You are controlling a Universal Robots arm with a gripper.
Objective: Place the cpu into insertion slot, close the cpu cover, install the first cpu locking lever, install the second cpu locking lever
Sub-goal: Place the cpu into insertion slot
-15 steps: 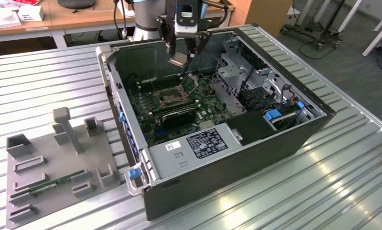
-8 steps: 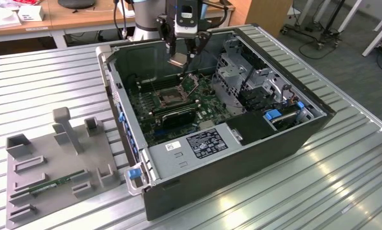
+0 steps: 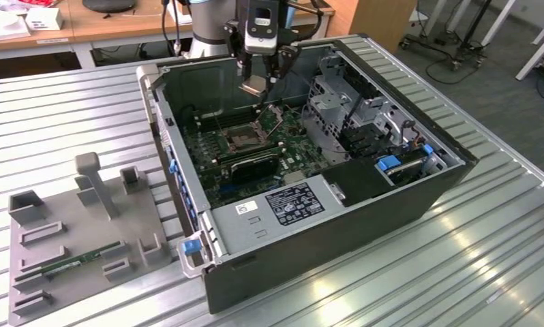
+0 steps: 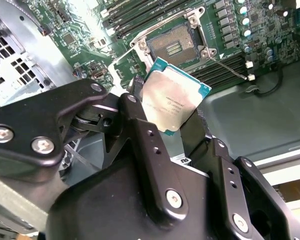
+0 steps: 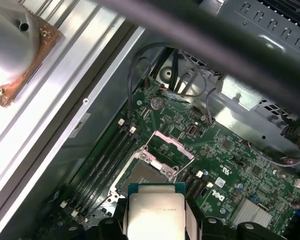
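My gripper (image 3: 253,79) hangs inside the open computer case, shut on the cpu (image 3: 253,85), a flat silvery square chip held by its edges above the board. In both wrist views the cpu (image 4: 174,100) (image 5: 156,210) sits between the black fingers (image 4: 140,125), clear of the insertion slot (image 4: 174,44) (image 5: 149,172). That slot (image 3: 242,139) lies bare, with a dark centre and a metal rim. The cpu cover (image 5: 172,145) (image 3: 274,114) stands swung up beside the slot. A thin wire lever (image 4: 230,70) lies loose alongside.
The case (image 3: 345,225) lies on a ribbed metal table (image 3: 490,259), with a drive cage (image 3: 345,109) on the exterior view's right of the board. Long black memory slots (image 5: 102,165) flank the socket. A grey fixture (image 3: 81,252) holds a green memory stick (image 3: 76,261). A round metal part (image 5: 12,45) rests outside.
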